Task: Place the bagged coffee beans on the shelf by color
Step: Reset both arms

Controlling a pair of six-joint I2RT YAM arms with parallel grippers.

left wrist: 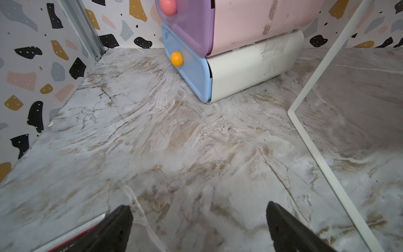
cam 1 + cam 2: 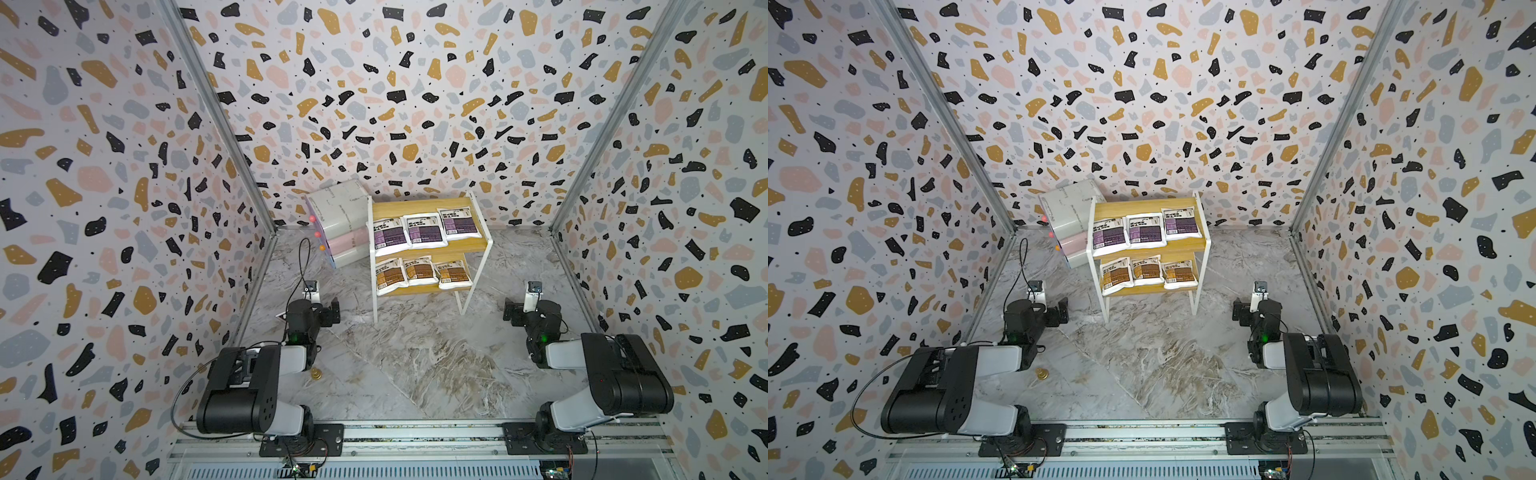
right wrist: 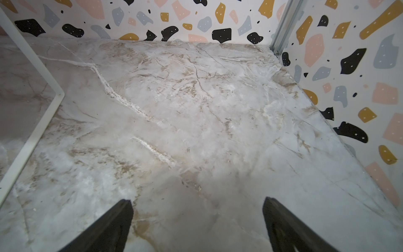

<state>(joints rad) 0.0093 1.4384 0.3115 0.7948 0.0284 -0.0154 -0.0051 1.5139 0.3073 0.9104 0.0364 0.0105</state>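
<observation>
Left tool and right tool, two in all, each stand with jaws spread wide and empty, poised over the marbled surface well short of the shelf. One two-tier shelf carries three purple-labelled coffee bags side by side on the upper board and three brown-orange-labelled coffee bags on the lower, six in all. One stack of drawer boxes stands just beside the shelf, on the left arm's side.
</observation>
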